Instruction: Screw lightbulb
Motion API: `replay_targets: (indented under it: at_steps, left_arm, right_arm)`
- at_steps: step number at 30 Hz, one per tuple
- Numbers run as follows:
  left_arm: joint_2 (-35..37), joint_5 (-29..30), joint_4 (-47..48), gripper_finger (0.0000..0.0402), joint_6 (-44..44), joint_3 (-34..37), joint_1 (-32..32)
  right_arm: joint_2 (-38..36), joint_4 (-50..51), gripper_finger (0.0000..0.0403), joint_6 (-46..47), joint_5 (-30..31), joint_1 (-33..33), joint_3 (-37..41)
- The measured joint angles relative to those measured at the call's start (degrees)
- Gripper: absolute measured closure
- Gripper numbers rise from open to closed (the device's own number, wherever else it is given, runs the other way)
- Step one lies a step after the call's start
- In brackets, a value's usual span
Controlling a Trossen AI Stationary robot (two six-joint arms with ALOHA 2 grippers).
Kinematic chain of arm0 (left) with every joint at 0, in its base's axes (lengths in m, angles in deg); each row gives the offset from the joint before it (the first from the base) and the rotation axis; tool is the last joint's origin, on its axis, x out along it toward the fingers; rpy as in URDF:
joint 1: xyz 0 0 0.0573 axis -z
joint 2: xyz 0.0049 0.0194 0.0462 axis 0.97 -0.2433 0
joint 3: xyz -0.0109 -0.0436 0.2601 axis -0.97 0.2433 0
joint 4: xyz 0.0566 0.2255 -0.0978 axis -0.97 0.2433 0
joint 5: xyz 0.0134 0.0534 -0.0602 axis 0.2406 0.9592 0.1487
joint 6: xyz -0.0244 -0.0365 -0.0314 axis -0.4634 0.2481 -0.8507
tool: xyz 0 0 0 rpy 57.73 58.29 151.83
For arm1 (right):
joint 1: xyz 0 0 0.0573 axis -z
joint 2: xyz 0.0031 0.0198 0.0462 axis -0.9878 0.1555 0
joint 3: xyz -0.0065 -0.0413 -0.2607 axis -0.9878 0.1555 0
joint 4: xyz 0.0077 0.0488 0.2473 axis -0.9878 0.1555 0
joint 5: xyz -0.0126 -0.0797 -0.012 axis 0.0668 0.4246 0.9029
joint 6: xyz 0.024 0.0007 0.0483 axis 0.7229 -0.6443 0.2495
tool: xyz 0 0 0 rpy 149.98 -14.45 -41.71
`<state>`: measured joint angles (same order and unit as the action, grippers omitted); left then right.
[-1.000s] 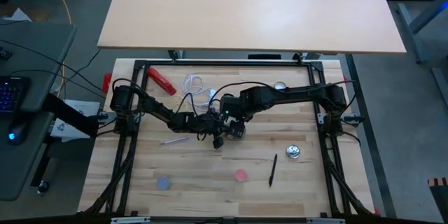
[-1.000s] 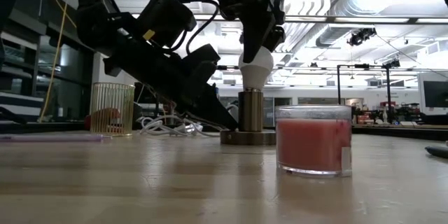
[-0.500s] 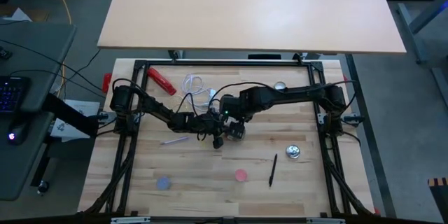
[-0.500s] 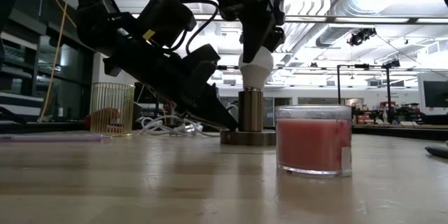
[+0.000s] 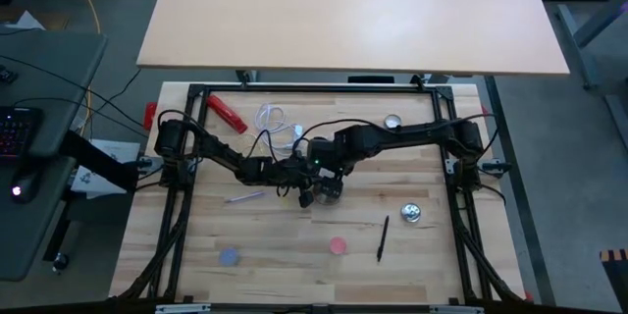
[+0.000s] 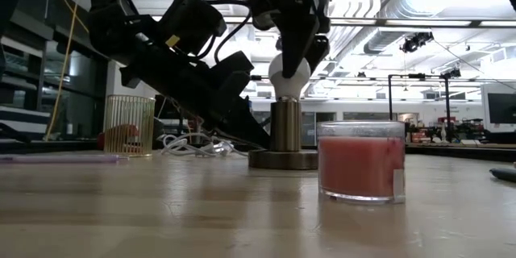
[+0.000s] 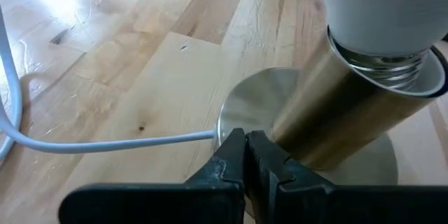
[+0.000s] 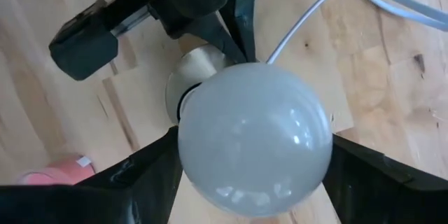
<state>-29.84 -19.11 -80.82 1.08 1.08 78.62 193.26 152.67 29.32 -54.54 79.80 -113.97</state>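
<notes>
Pressing its closed fingers against the socket [image 7: 329, 133] base, the left hand [image 7: 245, 155] steadies it mid-counter [image 5: 265, 240]. Standing in that socket, the bulb [image 8: 253, 138] sits between the right hand's [image 8: 252, 175] spread fingers, seemingly untouched. Nearer the camera stands a pink jar [image 6: 360, 161].

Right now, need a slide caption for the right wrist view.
Right gripper straddles the lightbulb seated in its socket stand; left gripper braces the stand's base.
</notes>
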Motion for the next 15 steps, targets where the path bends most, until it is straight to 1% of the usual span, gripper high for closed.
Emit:
replay_targets:
  at_steps: [8,15]
  left_arm:
    - [0.00,1.03,0.02,0.0402,-0.01,0.00,0.00]
    - [0.00,1.26,0.09,0.0402,-0.02,0.00,0.00]
  right_arm:
    - [-0.11,0.54,0.0104,0.00,-2.03,0.03,-0.12]
    - [-0.20,1.53,0.0104,-1.66,-2.18,0.07,-0.17]
